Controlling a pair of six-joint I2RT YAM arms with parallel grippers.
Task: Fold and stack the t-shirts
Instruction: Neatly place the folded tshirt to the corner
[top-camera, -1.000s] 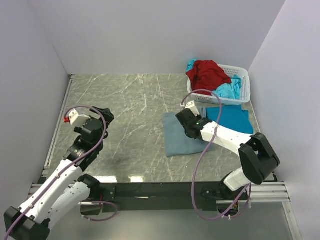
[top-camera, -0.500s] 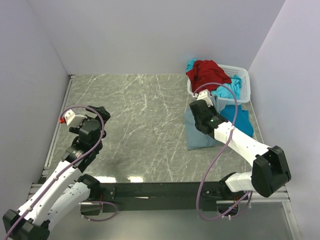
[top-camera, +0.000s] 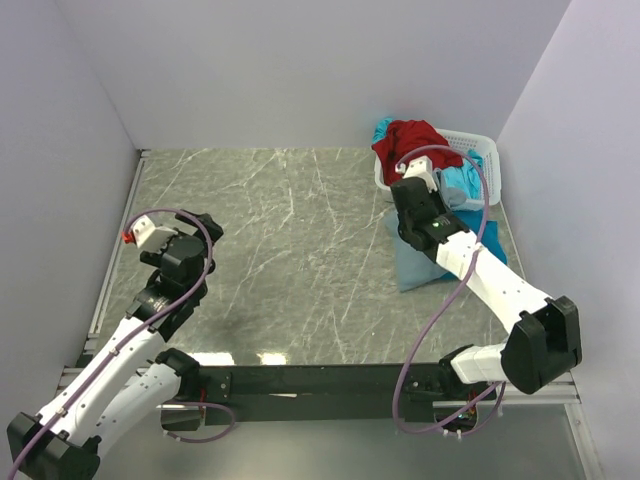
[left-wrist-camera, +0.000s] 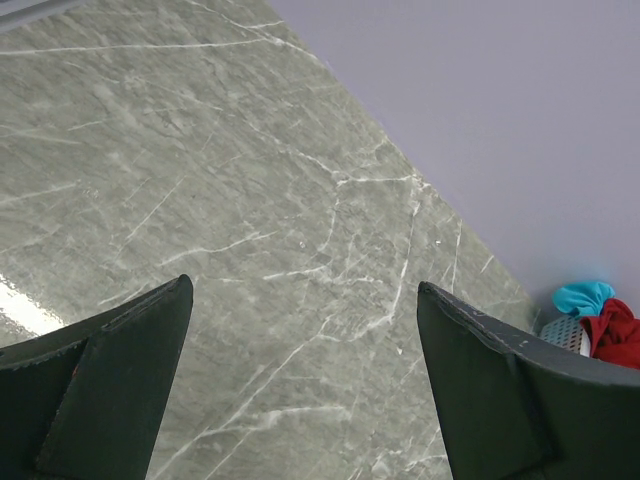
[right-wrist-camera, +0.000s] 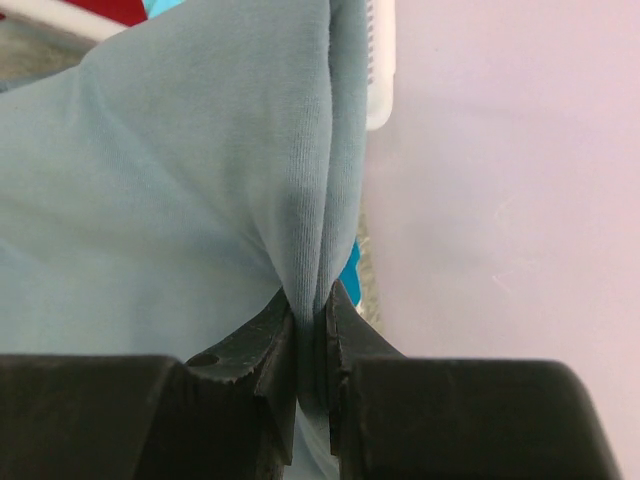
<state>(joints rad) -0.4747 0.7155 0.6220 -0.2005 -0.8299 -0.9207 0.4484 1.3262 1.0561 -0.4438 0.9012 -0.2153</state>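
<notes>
My right gripper (right-wrist-camera: 310, 300) is shut on a bunched fold of the dusty grey-blue t-shirt (right-wrist-camera: 180, 180). In the top view this gripper (top-camera: 407, 200) hangs just in front of the basket. The grey-blue t-shirt (top-camera: 420, 266) trails down under the arm onto the table. It partly covers a turquoise t-shirt (top-camera: 490, 236) lying flat at the right. A red t-shirt (top-camera: 410, 140) and more turquoise cloth (top-camera: 465, 182) fill the basket. My left gripper (top-camera: 198, 224) is far off at the left, open and holding nothing (left-wrist-camera: 305, 290).
The white lattice basket (top-camera: 482, 150) stands at the back right, close to the right wall. Its rim (right-wrist-camera: 380, 70) shows just beyond the held cloth. Grey marble tabletop (top-camera: 280, 230) lies between the two arms.
My right gripper has carried the grey-blue t-shirt rightward and back toward the basket, over the turquoise shirt. The left arm has barely shifted.
</notes>
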